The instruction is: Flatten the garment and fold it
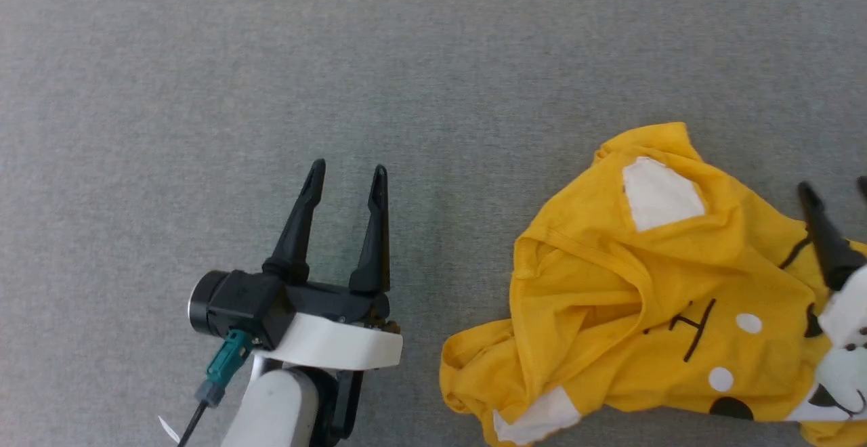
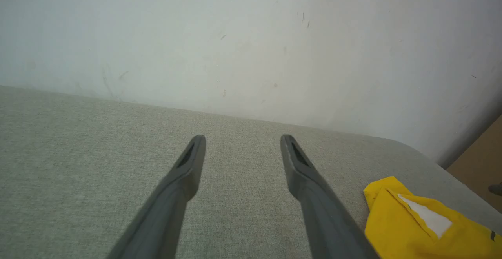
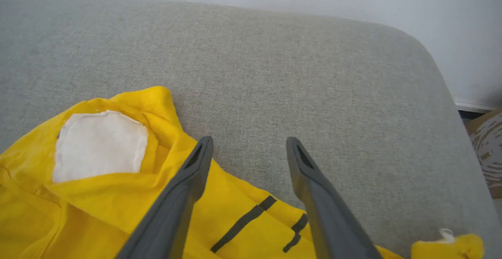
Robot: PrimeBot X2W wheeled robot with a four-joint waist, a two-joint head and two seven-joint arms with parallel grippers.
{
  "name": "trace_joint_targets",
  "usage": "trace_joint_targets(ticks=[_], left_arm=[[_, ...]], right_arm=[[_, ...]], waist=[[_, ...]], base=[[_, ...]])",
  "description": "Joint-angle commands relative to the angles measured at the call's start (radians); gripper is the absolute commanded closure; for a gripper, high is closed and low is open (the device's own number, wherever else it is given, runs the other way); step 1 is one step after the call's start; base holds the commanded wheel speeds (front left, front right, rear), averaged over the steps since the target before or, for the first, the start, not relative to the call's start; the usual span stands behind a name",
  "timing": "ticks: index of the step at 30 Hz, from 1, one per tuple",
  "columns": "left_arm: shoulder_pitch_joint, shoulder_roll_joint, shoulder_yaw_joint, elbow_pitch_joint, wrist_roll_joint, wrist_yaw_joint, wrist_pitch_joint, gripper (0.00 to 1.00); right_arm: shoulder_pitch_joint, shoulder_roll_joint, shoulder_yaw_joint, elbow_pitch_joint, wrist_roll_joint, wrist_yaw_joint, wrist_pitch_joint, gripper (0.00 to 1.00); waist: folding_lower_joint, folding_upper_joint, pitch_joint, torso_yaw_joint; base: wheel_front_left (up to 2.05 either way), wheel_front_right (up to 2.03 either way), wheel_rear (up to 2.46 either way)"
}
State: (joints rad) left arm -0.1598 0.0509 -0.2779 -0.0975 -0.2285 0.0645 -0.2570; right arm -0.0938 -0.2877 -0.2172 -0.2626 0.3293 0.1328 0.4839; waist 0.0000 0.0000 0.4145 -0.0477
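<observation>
The garment, a bright yellow T-shirt with white patches and black printed lines, lies crumpled on the grey fabric surface at the lower right. My left gripper hovers open over bare fabric well to the left of it, nothing between its fingers. A corner of the garment shows at its lower right. My right gripper stands open above the garment's far edge, its fingers apart with nothing between them. One dark finger shows at the right border over the cloth.
The grey padded surface stretches wide to the left and far side. A pale wall rises behind it. The surface's rounded corner and a cardboard box beyond it lie to the right.
</observation>
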Motion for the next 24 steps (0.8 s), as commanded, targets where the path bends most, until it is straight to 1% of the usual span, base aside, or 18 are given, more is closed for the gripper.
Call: trace_joint_targets(ticks=[1, 3, 6, 10, 11, 12, 13, 14, 17, 19, 21, 24], left_arm=[[-0.017, -0.001, -0.002, -0.007, -0.004, 0.010, -0.005, 0.00], [-0.022, -0.001, -0.007, -0.008, -0.005, 0.013, -0.005, 0.00], [-0.028, -0.001, -0.011, -0.014, -0.011, 0.019, -0.005, 0.00], [-0.035, -0.001, -0.015, -0.019, -0.017, 0.023, -0.005, 0.00], [-0.036, -0.001, -0.016, -0.019, -0.018, 0.024, -0.005, 0.00], [-0.038, -0.001, -0.018, -0.019, -0.020, 0.025, -0.005, 0.00], [-0.039, -0.001, -0.020, -0.020, -0.022, 0.026, -0.005, 0.00], [-0.040, -0.001, -0.021, -0.021, -0.023, 0.028, -0.005, 0.00], [-0.043, -0.001, -0.022, -0.025, -0.025, 0.032, -0.005, 0.00], [-0.046, -0.001, -0.022, -0.028, -0.025, 0.034, -0.005, 0.00], [-0.051, -0.001, -0.023, -0.030, -0.025, 0.037, -0.005, 0.00], [-0.061, -0.001, -0.026, -0.033, -0.024, 0.040, -0.005, 0.00]], right_arm=[[-0.020, -0.012, 0.021, 0.020, 0.017, -0.002, 0.025, 0.00], [-0.030, -0.062, 0.081, 0.056, 0.025, -0.002, 0.076, 0.00], [-0.050, -0.122, 0.152, 0.113, 0.043, -0.002, 0.126, 0.00], [-0.085, -0.193, 0.251, 0.184, 0.071, -0.002, 0.154, 0.00], [-0.093, -0.205, 0.277, 0.200, 0.080, -0.002, 0.163, 0.08], [-0.103, -0.215, 0.296, 0.215, 0.085, -0.002, 0.166, 0.58], [-0.117, -0.223, 0.308, 0.230, 0.086, -0.002, 0.164, 0.87], [-0.132, -0.230, 0.322, 0.240, 0.085, -0.002, 0.160, 1.00], [-0.198, -0.240, 0.341, 0.250, 0.075, -0.002, 0.123, 1.00], [-0.257, -0.248, 0.335, 0.252, 0.059, -0.002, 0.079, 1.00], [-0.321, -0.247, 0.308, 0.264, 0.040, -0.002, 0.030, 1.00], [-0.409, -0.233, 0.233, 0.301, 0.005, -0.002, -0.043, 1.00]], waist=[[0.0000, 0.0000, 0.020, 0.029], [0.0000, 0.0000, 0.029, 0.048], [0.0000, 0.0000, 0.040, 0.073], [0.0000, 0.0000, 0.052, 0.097], [0.0000, 0.0000, 0.053, 0.102], [0.0000, 0.0000, 0.055, 0.105], [0.0000, 0.0000, 0.057, 0.108], [0.0000, 0.0000, 0.058, 0.111], [0.0000, 0.0000, 0.062, 0.113], [0.0000, 0.0000, 0.067, 0.112], [0.0000, 0.0000, 0.073, 0.111], [0.0000, 0.0000, 0.085, 0.108]], base=[[0.00, 0.00, 0.00], [0.00, 0.00, 0.00], [0.00, 0.00, 0.00], [0.00, 0.00, 0.00], [0.00, 0.00, 0.00], [0.00, 0.00, 0.00], [0.00, 0.00, 0.00], [0.00, 0.00, 0.00], [0.00, 0.00, 0.00], [0.00, 0.00, 0.00], [0.00, 0.00, 0.00], [0.00, 0.00, 0.00]])
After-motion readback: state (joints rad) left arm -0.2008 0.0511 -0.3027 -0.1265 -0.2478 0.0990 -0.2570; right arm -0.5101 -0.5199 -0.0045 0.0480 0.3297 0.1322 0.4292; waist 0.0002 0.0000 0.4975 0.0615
